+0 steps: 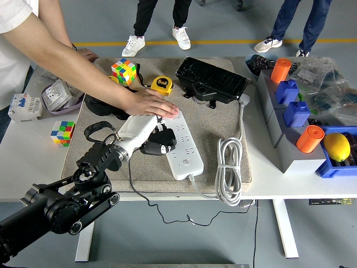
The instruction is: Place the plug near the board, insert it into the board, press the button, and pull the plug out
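Gripping the black plug (pixel 161 140), the left hand (pixel 146 134) holds it at the power strip (pixel 183 144)'s nine o'clock edge and should square its prongs over a socket while a person's hand (pixel 149 104) steadies the strip's twelve o'clock end.

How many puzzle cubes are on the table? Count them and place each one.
2. One puzzle cube sits on the mat's far left part, beside the yellow tape measure. The other puzzle cube lies on the bare table, left of the mat. More may be hidden.
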`<action>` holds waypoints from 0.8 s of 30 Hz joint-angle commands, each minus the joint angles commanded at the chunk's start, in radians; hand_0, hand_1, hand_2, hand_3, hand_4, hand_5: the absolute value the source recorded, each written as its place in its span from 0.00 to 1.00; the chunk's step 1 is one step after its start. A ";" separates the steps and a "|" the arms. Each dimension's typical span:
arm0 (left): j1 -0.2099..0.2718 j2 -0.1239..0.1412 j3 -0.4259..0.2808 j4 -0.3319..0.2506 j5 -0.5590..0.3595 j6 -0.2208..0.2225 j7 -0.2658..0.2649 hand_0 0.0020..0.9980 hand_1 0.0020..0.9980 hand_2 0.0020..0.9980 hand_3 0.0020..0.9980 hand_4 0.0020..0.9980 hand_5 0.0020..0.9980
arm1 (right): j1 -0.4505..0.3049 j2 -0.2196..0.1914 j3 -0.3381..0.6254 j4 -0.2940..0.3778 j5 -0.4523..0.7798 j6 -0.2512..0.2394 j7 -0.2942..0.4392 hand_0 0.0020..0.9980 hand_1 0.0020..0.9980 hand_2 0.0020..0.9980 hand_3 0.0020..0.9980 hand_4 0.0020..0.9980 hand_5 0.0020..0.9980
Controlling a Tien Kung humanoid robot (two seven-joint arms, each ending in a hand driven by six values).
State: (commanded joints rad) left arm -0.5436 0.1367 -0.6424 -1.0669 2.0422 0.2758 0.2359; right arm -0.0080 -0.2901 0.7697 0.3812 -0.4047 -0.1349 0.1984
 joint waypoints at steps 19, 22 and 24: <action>0.010 0.006 0.005 -0.005 -0.022 0.136 -0.135 0.22 0.35 0.31 0.52 0.74 0.04 | -0.001 0.002 -0.001 -0.001 0.002 0.000 0.000 0.60 0.59 0.54 0.54 0.80 0.22; 0.013 0.011 -0.006 -0.019 -0.024 0.143 -0.149 0.22 0.35 0.31 0.52 0.74 0.04 | 0.000 0.001 0.000 -0.001 0.001 0.000 0.000 0.60 0.59 0.54 0.54 0.80 0.22; 0.016 0.017 -0.019 -0.027 -0.021 0.145 -0.154 0.21 0.34 0.32 0.53 0.75 0.03 | 0.000 0.002 0.002 -0.001 0.001 0.000 0.000 0.60 0.59 0.54 0.54 0.80 0.22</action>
State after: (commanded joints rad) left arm -0.5276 0.1536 -0.6615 -1.0934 2.0212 0.4207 0.0817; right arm -0.0082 -0.2884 0.7712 0.3804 -0.4039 -0.1349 0.1987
